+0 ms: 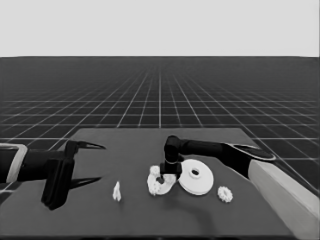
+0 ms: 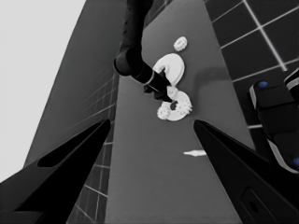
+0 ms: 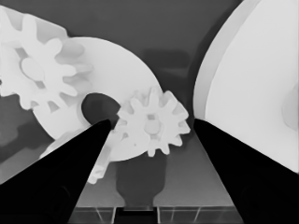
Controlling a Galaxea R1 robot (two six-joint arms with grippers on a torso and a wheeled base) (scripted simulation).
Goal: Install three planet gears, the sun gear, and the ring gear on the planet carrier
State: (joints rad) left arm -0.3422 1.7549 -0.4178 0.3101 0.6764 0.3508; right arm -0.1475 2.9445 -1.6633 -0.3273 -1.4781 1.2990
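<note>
Right wrist view puts the right gripper [image 3: 149, 122] directly over the planet carrier [image 3: 110, 70], its jaws spread wide on either side of a planet gear [image 3: 153, 126] that sits at the carrier's rim beside the dark centre hole; neither finger seems to touch the gear, so I'd say it is loose there, not held. A second planet gear [image 3: 35, 72] lies on the carrier's far side, and the edge of a third shows just past a finger. From the head view the carrier [image 1: 161, 184] lies mid-bench with the ring gear [image 1: 196, 176] close beside it, one more gear [image 1: 225, 193] alone toward the right, and a thin white piece [image 1: 116, 191] to the left. The left gripper [image 1: 92, 162] waits open over the bench's left end. My worry is a finger clipping teeth as the arm lifts and knocking the gear askew. The ring gear is close enough to get nudged too.
</note>
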